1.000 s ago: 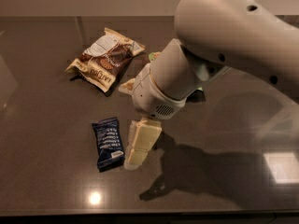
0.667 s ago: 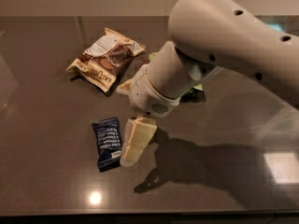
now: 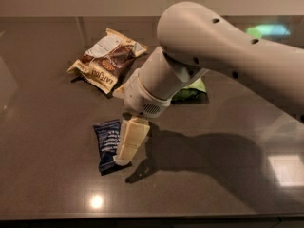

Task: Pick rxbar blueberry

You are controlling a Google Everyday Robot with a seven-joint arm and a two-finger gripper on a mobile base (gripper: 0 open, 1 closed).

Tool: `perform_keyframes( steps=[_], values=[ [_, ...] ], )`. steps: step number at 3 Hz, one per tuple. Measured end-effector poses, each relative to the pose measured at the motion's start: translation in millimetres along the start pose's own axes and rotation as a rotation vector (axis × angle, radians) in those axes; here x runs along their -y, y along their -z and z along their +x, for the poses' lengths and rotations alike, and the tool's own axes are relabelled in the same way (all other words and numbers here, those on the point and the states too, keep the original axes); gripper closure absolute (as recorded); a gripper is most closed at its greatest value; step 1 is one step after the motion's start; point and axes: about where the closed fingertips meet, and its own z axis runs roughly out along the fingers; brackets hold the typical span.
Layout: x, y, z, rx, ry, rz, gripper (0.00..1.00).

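Observation:
The rxbar blueberry [image 3: 107,144] is a small dark navy wrapper with pale text, lying flat on the dark tabletop at lower left of centre. My gripper [image 3: 124,156] hangs from the big white arm [image 3: 213,46] and points down. Its cream fingers [image 3: 131,139] overlap the bar's right edge, with the tips near the bar's lower right corner. Part of the bar is hidden behind the fingers.
A brown-and-cream snack bag [image 3: 107,60] lies at upper left. A green pouch [image 3: 191,90] is mostly hidden behind the arm at centre. The arm casts a shadow [image 3: 209,160] on the dark table [image 3: 47,175] to the right.
The arm has shifted left, so the fingers moved from just right of the bar to over its right edge. The bar and the bags have not moved.

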Motion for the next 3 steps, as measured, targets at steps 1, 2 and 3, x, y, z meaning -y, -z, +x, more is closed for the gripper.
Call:
perform_keyframes(
  steps=[1, 2, 3],
  values=[
    [1.3, -13.3, -3.0, 0.002, 0.027, -0.006, 0.00],
    [-0.2, -25.6, -4.0, 0.004, 0.049, -0.026, 0.00],
    [-3.5, -34.0, -4.5, 0.008, 0.063, -0.045, 0.19]
  ],
)
